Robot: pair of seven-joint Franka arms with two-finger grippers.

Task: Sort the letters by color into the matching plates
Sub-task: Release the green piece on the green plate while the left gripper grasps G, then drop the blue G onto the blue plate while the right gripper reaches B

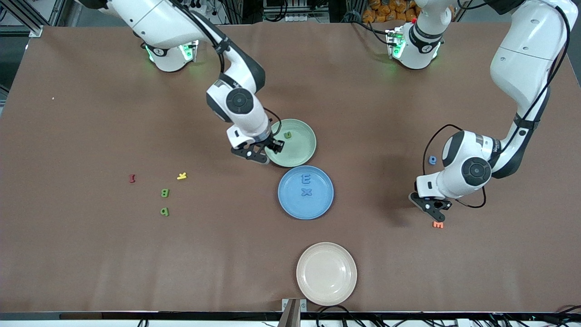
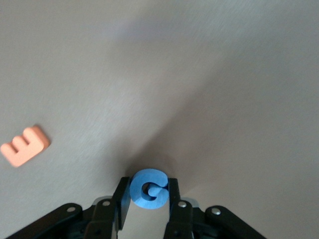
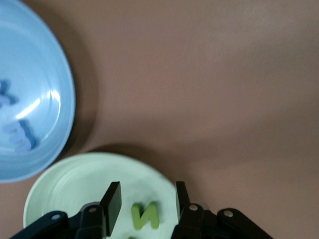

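— Blue G (image 2: 148, 189)? Clamped between the left gripper's (image 1: 432, 205) fingers, above bare table by the orange letter (image 1: 438, 224); blue plate (image 1: 286, 200) off toward the right arm's end.

— And green N (image 3: 145, 216)? Lying in the green plate (image 1: 304, 154), loose between the right gripper's (image 1: 268, 148) spread fingers.

Mint-green plate (image 3: 75, 184): two olive-green letters (image 3: 145, 215) lying in it, one set between the spread fingers (image 3: 112, 200) of the right gripper (image 3: 144, 201), touching neither. Blue plate (image 3: 50, 69): just beside the mint-green plate, holding two blue letters (image 3: 20, 137) (shapes blurred).
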